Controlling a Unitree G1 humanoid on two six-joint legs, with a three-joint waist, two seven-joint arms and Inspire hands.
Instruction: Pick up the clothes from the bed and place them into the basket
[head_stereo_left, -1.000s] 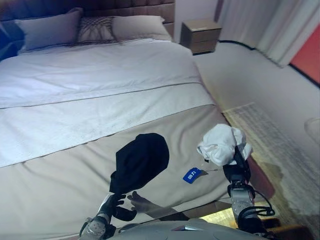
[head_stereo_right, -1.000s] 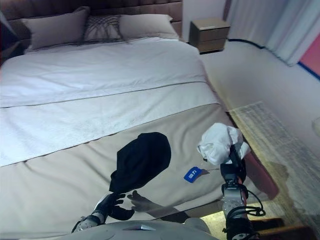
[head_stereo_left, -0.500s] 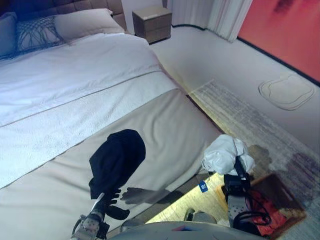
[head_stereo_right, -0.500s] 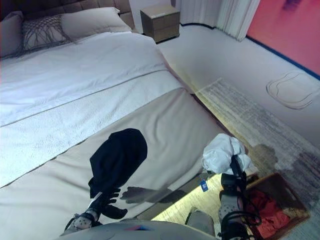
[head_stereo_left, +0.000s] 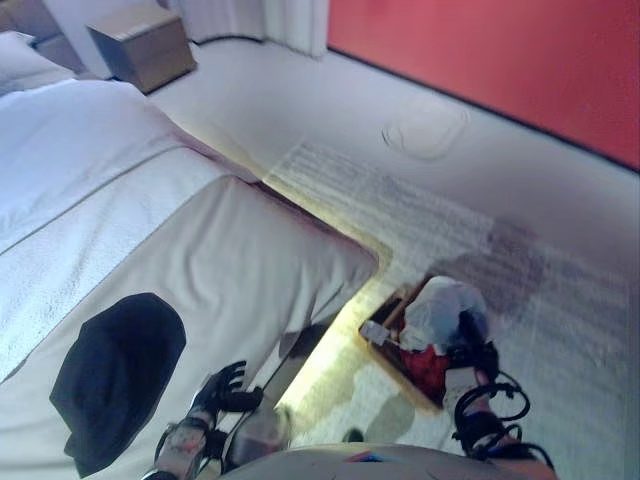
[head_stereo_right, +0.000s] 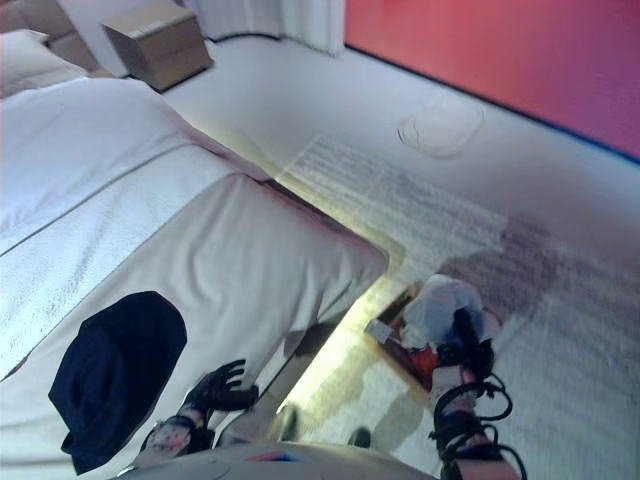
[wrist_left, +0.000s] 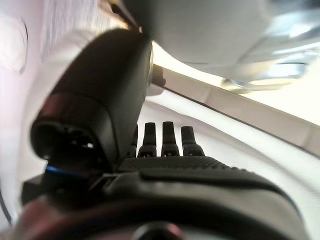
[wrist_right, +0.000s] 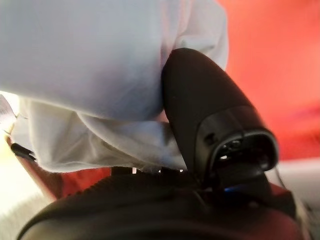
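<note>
My right hand (head_stereo_left: 470, 345) is shut on a bundled white garment (head_stereo_left: 440, 310) and holds it just above the basket (head_stereo_left: 395, 350) on the floor past the bed's foot corner. A red garment (head_stereo_left: 428, 366) lies in the basket. In the right wrist view the thumb (wrist_right: 200, 110) presses into the white cloth (wrist_right: 90, 60). A black garment (head_stereo_left: 115, 375) lies on the beige bed cover (head_stereo_left: 230, 260) near the bed's foot edge. My left hand (head_stereo_left: 222, 388) hangs open and empty at the bed's edge, right of the black garment; its straight fingers (wrist_left: 162, 137) show in the left wrist view.
A striped grey rug (head_stereo_left: 440, 215) covers the floor beside the bed. A wooden nightstand (head_stereo_left: 140, 45) stands at the far wall. A red wall (head_stereo_left: 500, 60) runs along the back right. White bedding (head_stereo_left: 70, 150) covers the upper bed.
The camera has swung right, away from the bed. My right hand has carried the white garment off the bed's edge to above the basket. My left hand stays low at the bed's edge.
</note>
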